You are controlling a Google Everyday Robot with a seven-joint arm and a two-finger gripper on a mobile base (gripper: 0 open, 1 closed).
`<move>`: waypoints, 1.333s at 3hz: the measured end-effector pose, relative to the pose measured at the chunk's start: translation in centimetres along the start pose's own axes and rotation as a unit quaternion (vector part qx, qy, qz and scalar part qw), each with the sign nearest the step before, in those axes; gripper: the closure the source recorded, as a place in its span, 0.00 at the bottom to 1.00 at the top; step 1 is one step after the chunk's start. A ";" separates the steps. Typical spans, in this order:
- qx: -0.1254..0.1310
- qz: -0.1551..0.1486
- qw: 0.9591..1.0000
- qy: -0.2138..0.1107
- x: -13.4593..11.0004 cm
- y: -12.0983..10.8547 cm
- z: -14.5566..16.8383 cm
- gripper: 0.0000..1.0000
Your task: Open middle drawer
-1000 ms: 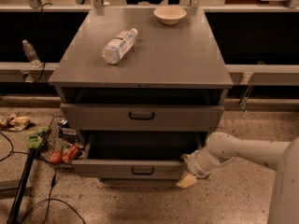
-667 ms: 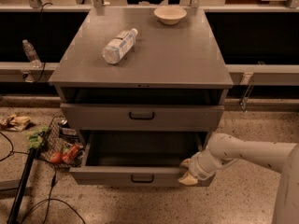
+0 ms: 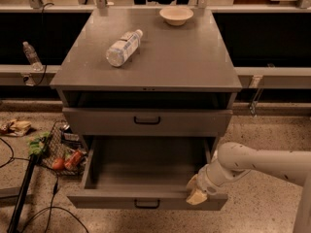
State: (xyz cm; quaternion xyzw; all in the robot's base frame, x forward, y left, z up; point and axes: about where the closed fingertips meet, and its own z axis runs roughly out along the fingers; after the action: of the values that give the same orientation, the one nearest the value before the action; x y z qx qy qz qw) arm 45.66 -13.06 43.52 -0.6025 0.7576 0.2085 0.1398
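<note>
The middle drawer [image 3: 112, 201] of the grey cabinet is pulled well out toward me. Its plain grey inside [image 3: 146, 164] shows nothing in it, and its small black bar handle [image 3: 146, 204] sits at the centre of the front. My gripper [image 3: 196, 194] is at the right end of this drawer's front, against its top edge, on the end of my white arm [image 3: 262, 161] that reaches in from the right. The drawer above [image 3: 97, 122] is slightly out, with its own black handle [image 3: 146, 121]. The drawer below is hidden under the open one.
A plastic bottle [image 3: 124, 47] lies on the cabinet top [image 3: 194, 62], with a bowl [image 3: 176, 15] at the back. On the floor to the left are a wire basket of clutter [image 3: 63, 154], a dark pole [image 3: 20, 193] and cables. Another bottle [image 3: 32, 56] stands at far left.
The middle drawer has slid further out toward me, showing more of its inside. My gripper has moved toward me with the drawer's front right corner.
</note>
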 end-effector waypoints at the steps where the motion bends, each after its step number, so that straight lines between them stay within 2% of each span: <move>1: 0.007 0.021 1.000 -0.011 -0.9 1.2 -1.6 0.82; 2: 0.056 0.034 0.998 -0.026 -2.0 0.5 -5.1 0.59; 3: 0.139 0.037 0.988 -0.054 -3.2 -0.7 -11.6 0.66; 4: 0.208 0.031 0.971 -0.111 -4.8 -0.5 -16.8 0.90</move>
State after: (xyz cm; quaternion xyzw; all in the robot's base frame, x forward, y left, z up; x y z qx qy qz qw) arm 47.95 -17.24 60.34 -0.5093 0.7827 0.1162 0.3385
